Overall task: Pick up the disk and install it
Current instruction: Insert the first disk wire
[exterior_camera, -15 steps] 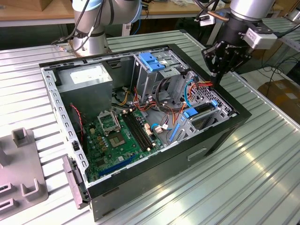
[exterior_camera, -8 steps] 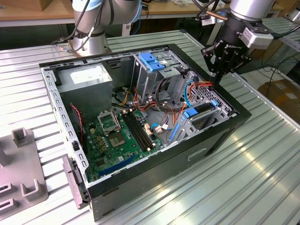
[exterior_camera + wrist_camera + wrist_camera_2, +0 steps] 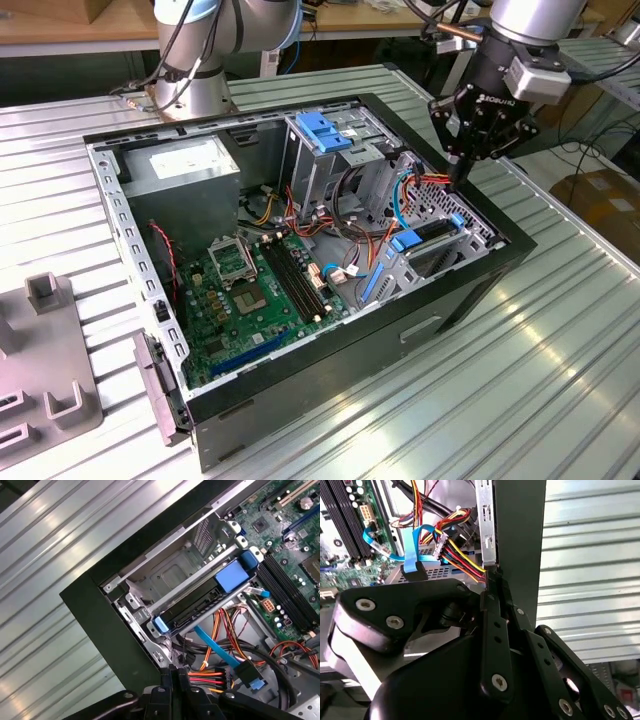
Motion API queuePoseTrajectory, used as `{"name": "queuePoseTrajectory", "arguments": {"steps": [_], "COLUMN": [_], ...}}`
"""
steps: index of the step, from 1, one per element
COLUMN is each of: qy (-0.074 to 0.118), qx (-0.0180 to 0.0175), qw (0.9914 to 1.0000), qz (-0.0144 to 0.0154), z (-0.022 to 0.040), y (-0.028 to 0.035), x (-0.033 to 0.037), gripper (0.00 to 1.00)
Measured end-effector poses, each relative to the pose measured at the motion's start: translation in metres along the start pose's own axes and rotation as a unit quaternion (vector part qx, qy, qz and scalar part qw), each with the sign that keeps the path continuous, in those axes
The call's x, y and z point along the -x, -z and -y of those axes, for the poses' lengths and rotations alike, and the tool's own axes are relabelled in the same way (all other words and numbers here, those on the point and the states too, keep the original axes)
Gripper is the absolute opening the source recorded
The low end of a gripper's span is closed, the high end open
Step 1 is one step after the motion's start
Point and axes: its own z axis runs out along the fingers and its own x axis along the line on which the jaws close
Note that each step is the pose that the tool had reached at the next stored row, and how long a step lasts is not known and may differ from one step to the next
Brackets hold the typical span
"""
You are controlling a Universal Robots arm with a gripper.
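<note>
Over the open computer case [image 3: 330, 385] at the exterior view's right, the gripper [image 3: 458, 178] points down with its fingers closed on some cables, tips just inside the case's side wall; the disk [image 3: 432, 233] sits in its bay close below them and slightly toward that view's left, apparently already slid in, its long axis running from the side wall inward toward the motherboard [image 3: 250, 290], while the bundle of red and orange cables [image 3: 425, 183] runs out from between the fingertips and the tall drive cage [image 3: 330, 150] stands well apart. From the second wrist view, the gripper [image 3: 492, 577] tapers to a closed point holding those cables [image 3: 457, 555]. From the first wrist view, the disk [image 3: 192, 607] lies between its blue carrier ends, across from the gripper [image 3: 175, 675], with the cables [image 3: 210, 676] between them
</note>
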Motion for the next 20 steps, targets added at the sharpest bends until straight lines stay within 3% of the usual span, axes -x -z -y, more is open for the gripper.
{"name": "queuePoseTrajectory", "arguments": {"steps": [9, 12, 14, 17, 20], "qy": [-0.007, -0.035, -0.050, -0.084, -0.103], "qx": [0.0010, 0.0030, 0.0041, 0.0067, 0.0080], "qw": [0.99997, 0.99939, 0.99876, 0.99642, 0.99466], "qz": [-0.0002, 0.0007, 0.0012, 0.0022, 0.0028], "z": [-0.0044, -0.0044, -0.0044, -0.0044, -0.0044], "y": [0.0002, 0.0002, 0.0001, 0.0001, 0.0001], "x": [0.0056, 0.0057, 0.0057, 0.0057, 0.0057], "gripper": [0.16, 0.16, 0.16, 0.16, 0.16]}}
